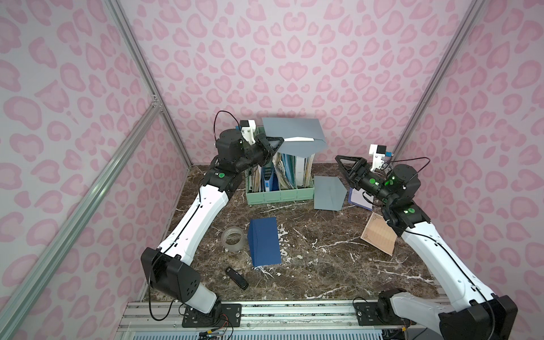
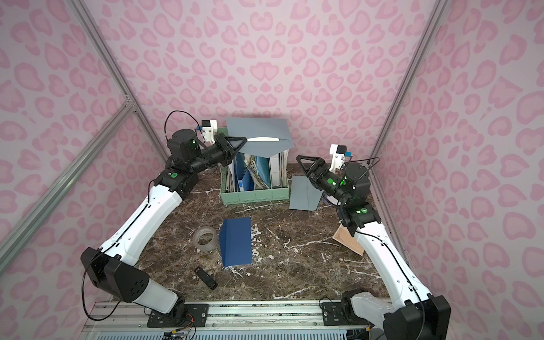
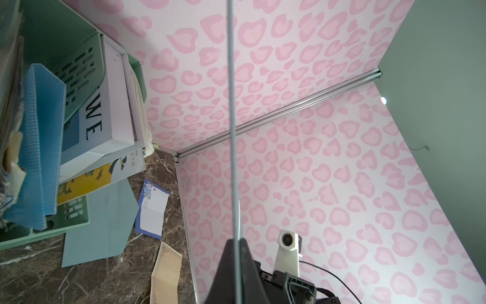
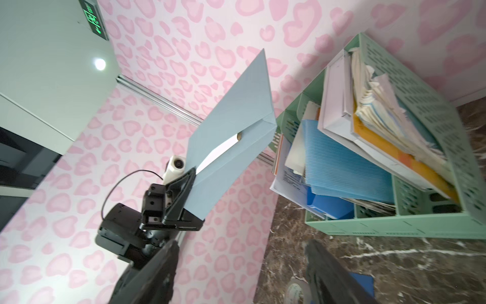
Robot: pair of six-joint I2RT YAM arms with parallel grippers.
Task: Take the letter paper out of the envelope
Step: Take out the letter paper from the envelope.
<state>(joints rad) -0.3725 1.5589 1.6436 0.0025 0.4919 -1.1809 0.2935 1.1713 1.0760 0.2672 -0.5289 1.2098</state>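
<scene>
One envelope point(image 1: 294, 128) between left jaws (aloft)

Upper centre, the envelope point(image 1: 290, 126) hides most of the letter paper point(image 1: 298, 139); at right, the right arm point(image 1: 435, 253) covers a corner of the beige sheet point(image 1: 378, 237).

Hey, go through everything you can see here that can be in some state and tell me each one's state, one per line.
left tool: shut on raised envelope
right tool: open, empty
raised envelope: in the air, flap open
letter paper: inside raised envelope, white edge showing
second envelope: lying on the table, flap open
file rack: upright, packed with folders
tan sheet: flat on the table
</scene>
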